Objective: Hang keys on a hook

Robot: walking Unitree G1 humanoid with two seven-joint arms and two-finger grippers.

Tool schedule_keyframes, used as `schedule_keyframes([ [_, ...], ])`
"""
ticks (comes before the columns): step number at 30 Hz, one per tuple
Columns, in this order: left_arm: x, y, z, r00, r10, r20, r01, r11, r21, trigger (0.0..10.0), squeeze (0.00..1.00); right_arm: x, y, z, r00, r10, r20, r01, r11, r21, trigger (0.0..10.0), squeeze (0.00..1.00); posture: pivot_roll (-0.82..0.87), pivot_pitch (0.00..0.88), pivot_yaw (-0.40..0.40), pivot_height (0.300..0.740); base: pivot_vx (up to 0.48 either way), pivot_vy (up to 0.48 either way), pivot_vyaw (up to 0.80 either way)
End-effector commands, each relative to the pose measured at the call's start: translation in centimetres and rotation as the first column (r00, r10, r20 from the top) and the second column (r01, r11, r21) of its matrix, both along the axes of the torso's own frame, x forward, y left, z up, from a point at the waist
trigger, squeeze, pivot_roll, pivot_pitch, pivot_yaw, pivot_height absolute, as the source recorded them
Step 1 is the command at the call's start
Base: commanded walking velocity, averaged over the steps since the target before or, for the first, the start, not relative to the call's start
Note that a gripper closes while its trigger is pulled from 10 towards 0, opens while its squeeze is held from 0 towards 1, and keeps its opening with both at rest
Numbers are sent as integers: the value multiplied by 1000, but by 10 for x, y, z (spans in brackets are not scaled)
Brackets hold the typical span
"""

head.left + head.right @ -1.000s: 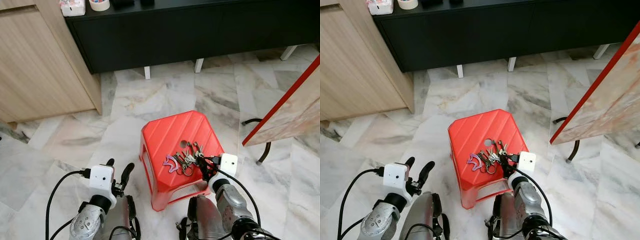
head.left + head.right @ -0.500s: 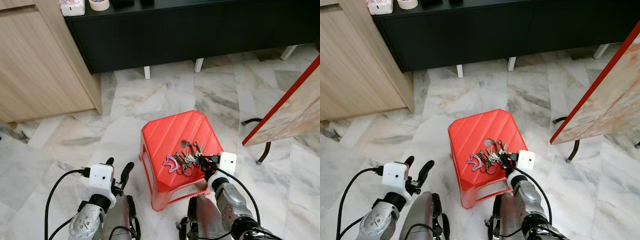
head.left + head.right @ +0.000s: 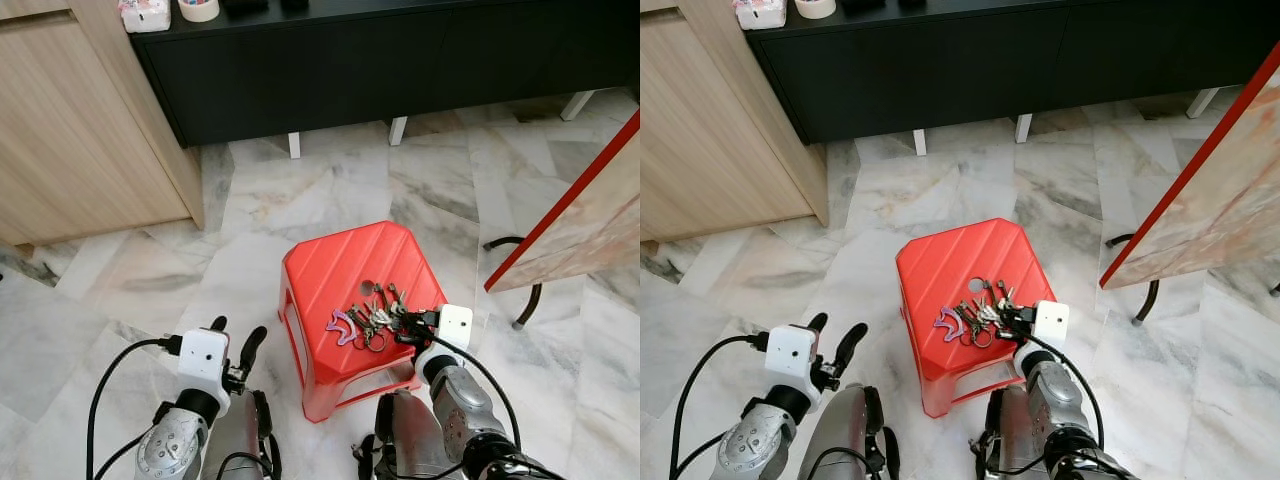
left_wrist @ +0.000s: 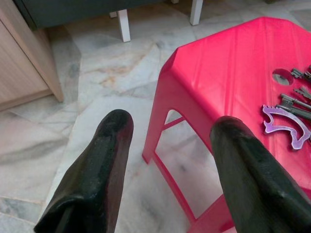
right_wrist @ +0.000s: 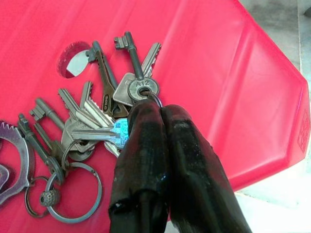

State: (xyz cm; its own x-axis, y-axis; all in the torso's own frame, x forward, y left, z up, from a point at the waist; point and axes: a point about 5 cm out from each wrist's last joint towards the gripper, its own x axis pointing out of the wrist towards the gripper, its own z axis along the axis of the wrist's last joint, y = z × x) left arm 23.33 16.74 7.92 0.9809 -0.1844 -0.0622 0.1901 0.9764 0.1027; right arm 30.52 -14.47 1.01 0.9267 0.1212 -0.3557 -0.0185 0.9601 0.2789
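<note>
Marble floor (image 3: 300,190) surrounds a red plastic stool (image 3: 340,265); atop it, the bunch of metal keys (image 5: 104,114) lies at the right gripper (image 5: 153,114), fingers pinched together on its ring. Thin grip: the bunch may slip off when lifted. Left gripper (image 4: 170,141) hangs spread.

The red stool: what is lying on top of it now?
On the red stool lies a bunch of keys with rings and a purple tag, beside the seat's round hole. The right gripper is closed on the bunch, covering part of the ring.
</note>
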Motion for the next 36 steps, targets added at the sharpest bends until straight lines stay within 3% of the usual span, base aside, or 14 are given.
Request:
schedule_keyframes([
  [1, -4, 2, -8, 999, 5, -34, -5, 1000, 8, 10000, 0, -7, 0, -9, 999, -1, -46, 1, 1000, 2, 0, 0, 95, 291, -38, 613, 0, 0, 0],
  [17, 8, 1, -8, 1000, 21, -16, -21, 1000, 15, 10000, 0, 7, -1, 14, 992, -49, 117, 43, 998, 51, 196, 0, 91, 248, -49, 613, 0, 0, 0],
  [19, 9, 1, -8, 1000, 22, -15, -22, 1000, 14, 10000, 0, 6, -1, 13, 993, -46, 112, 41, 998, 46, 5961, 0, 91, 245, -50, 613, 0, 0, 0],
  [20, 9, 0, -8, 1000, 22, -14, -22, 1000, 14, 10000, 0, 4, -1, 11, 993, -44, 107, 39, 998, 52, 10000, 0, 92, 245, -51, 613, 0, 0, 0],
  [21, 9, 0, -8, 1000, 22, -14, -22, 1000, 14, 10000, 0, 4, 0, 11, 993, -44, 106, 38, 997, 60, 10000, 0, 92, 245, -51, 613, 0, 0, 0],
  [22, 9, 0, -8, 1000, 22, -13, -22, 1000, 13, 10000, 0, 3, 0, 10, 993, -45, 106, 38, 997, 65, 10000, 275, 94, 244, -51, 613, 0, 0, 0],
  [23, 9, 0, -8, 1000, 22, -11, -22, 1000, 12, 10000, 0, 3, -1, 10, 993, -50, 107, 42, 997, 69, 10000, 1000, 95, 245, -52, 613, 0, 0, 0],
  [36, 9, 2, -9, 1000, 30, -8, -30, 999, 15, 10000, 0, -3, -15, 4, 993, -90, 79, 86, 994, 61, 10000, 1000, 93, 246, -52, 613, 0, 0, 0],
])
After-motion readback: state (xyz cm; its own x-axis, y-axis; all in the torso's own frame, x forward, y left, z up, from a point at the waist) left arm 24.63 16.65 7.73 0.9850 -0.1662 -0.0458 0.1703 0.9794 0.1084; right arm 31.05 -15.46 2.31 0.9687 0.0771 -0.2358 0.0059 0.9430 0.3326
